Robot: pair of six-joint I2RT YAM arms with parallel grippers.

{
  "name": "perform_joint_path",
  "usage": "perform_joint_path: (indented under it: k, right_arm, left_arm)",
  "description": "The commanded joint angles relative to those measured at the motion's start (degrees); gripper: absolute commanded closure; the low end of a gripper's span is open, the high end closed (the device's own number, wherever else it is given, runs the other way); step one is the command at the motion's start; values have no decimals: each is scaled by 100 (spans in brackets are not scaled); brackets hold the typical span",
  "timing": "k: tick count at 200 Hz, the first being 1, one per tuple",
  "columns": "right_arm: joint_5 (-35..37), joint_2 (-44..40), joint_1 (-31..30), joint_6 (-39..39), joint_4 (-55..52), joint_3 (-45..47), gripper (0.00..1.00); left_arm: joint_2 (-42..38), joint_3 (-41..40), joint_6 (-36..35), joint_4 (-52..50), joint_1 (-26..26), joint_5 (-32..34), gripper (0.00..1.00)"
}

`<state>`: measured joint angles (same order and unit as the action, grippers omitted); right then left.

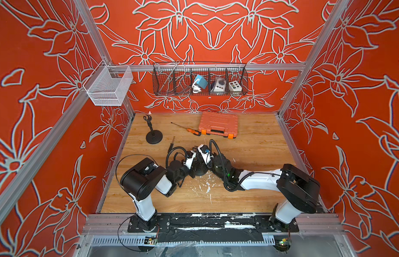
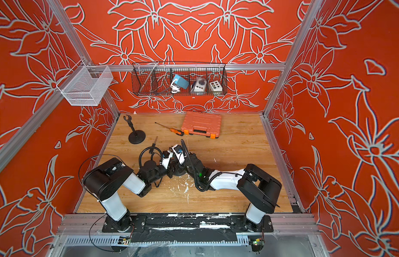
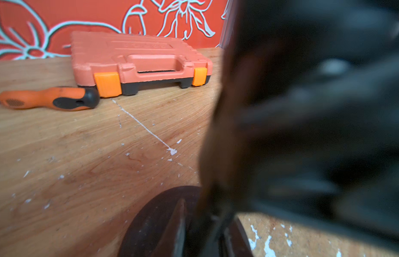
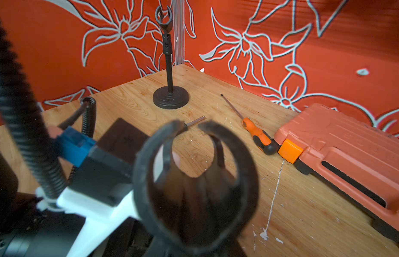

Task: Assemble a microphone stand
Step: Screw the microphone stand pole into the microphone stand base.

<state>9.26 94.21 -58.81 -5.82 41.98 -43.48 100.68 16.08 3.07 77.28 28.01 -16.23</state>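
Right wrist view is taken up by a blurred black microphone clip [image 4: 247, 184], a C-shaped ring sitting just ahead of that camera, with the left arm's white-and-black wrist close beside it. In both top views the two arms reach in from the near edge and meet over the middle of the wooden table [image 1: 261, 144]. There the clip's own stand, a second microphone stand [image 1: 199, 173], rests on its round base [image 3: 154, 222] on the boards. The right gripper [image 1: 203, 158] is clenched on the upper part of this stand, its jaws drawn almost together. The left gripper [image 1: 193, 162] comes in at the same stand from the opposite side, close to the base. Its fingers are lost among dark blurred shapes in the left wrist view, so I cannot tell whether it grips or has let go. A finished microphone stand [image 1: 153, 138] stands upright in the far-left corner, well apart from the arms. A short black rod with a bare metal tip [image 1: 172, 144] lies flat between that stand and the left gripper. Toward the back, an orange-handled screwdriver [image 1: 193, 131] lies with its butt end right up against the latch of a closed orange tool case [image 1: 218, 124]. On the back wall hangs a black wire basket [image 1: 163, 89] holding a blue object with a white cable and two pale boxes. A white mesh basket [image 1: 109, 89] hangs at the left corner post.
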Motion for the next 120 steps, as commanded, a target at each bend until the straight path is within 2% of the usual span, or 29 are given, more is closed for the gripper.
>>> perform_joint_path:
  k: [1,28,58,73,100,120]
  right_arm:
    - [-310,69,-63,17,-462,41,100]
    - [-558,-108,11,147,-533,92,98]
    - [-1087,-357,190,292,-840,127,62]
    - [-1324,-554,320,397,-1075,192,51]
    - [-2159,-1050,741,738,-1728,278,41]
    - [-3379,-1242,1329,953,-2209,210,40]
  left_arm:
    - [111,124,151,234,-41,76,85]
    - [103,24,111,235,-41,45,89]
    - [221,-60,-13,233,-32,21,90]
    - [283,-87,-107,232,-32,27,90]
    - [344,-131,-248,235,-9,11,89]
    - [384,-138,-347,235,29,8,89]
